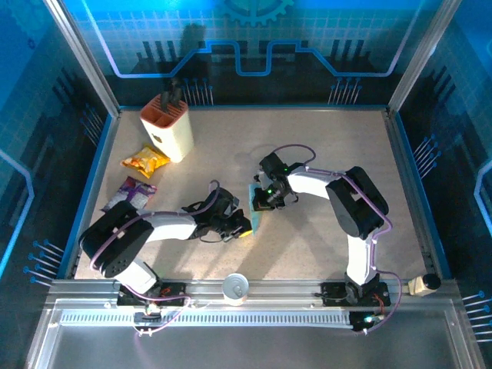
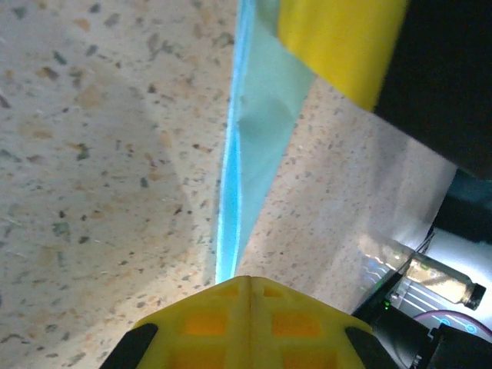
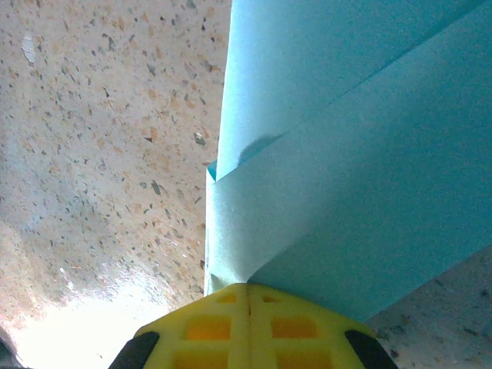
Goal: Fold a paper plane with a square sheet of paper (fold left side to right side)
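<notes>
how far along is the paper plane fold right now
Done: the light-blue sheet of paper already carries folds, with overlapping layers and a narrow pointed end. In hand: both arms' shut jaws sit at it, seemingly pressing a crease. Left: the shape doesn't yet look finished; how many folds remain is unclear.

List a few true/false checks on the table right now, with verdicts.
1. The left gripper and the right gripper are both shut. True.
2. The paper lies as a single unfolded sheet. False: one folded layer overlaps another.
3. The knife block stands at the far right of the table. False: it stands at the far left.
4. The yellow snack packet lies between the knife block and the purple snack packet. True.
</notes>
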